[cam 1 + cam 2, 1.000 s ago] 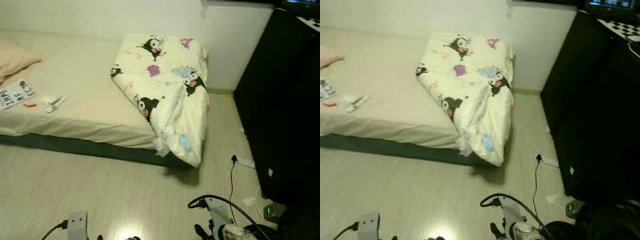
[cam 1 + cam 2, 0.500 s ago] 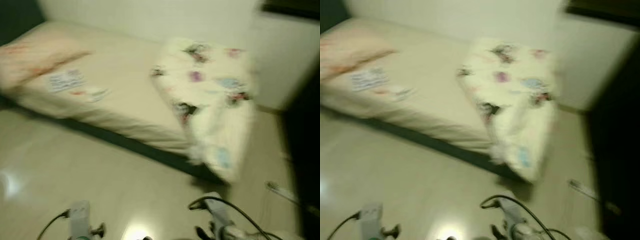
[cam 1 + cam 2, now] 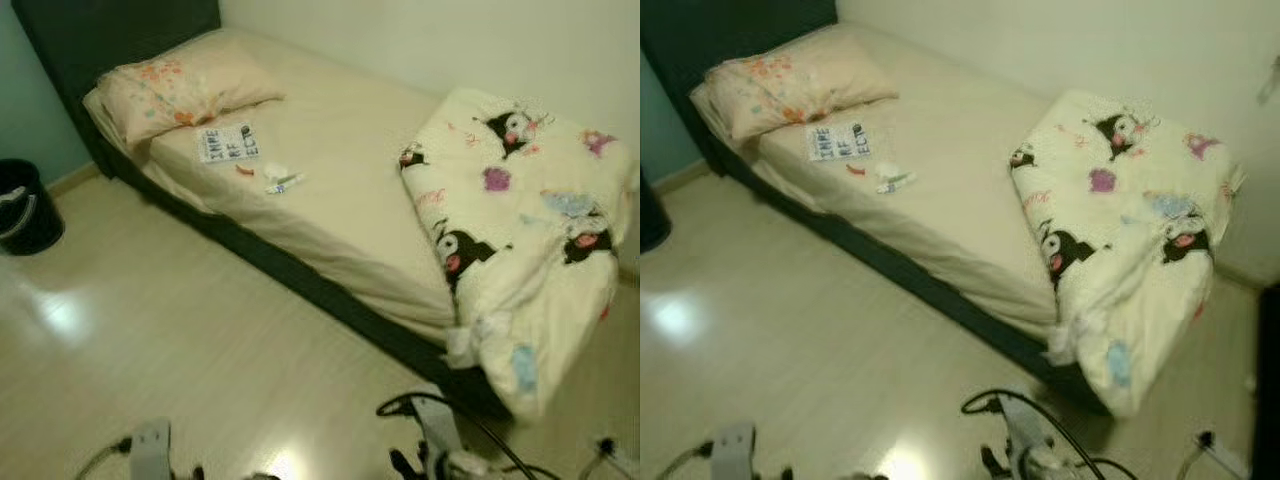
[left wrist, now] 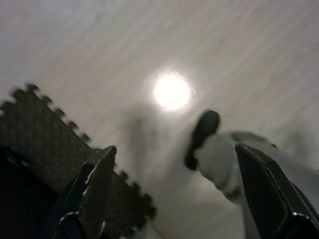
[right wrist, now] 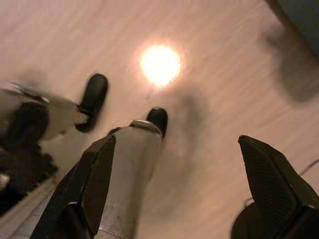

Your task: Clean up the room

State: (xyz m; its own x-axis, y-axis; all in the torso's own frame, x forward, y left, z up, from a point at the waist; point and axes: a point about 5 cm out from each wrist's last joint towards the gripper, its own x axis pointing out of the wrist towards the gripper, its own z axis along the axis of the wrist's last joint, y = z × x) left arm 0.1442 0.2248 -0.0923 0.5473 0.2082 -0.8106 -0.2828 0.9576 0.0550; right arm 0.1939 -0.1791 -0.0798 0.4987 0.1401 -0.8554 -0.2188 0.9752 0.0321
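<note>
A printed paper (image 3: 227, 142), a red scrap (image 3: 243, 170) and a small white tube (image 3: 284, 183) lie on the bed (image 3: 330, 200) just below the pillow (image 3: 175, 85), with the cartoon-print duvet (image 3: 520, 230) bunched at the foot and a black bin (image 3: 25, 205) on the floor (image 3: 180, 350), while both the left gripper (image 4: 174, 194) and right gripper (image 5: 174, 189) hang over the floor with fingers spread apart.

1. A low bed (image 3: 340, 210) with a dark headboard (image 3: 110, 30) runs from 10 to 3 o'clock.
2. Pale wood floor (image 3: 180, 370) carries a light glare at 9 o'clock.
3. A cream wall (image 3: 450, 40) stands at 12 o'clock.
</note>
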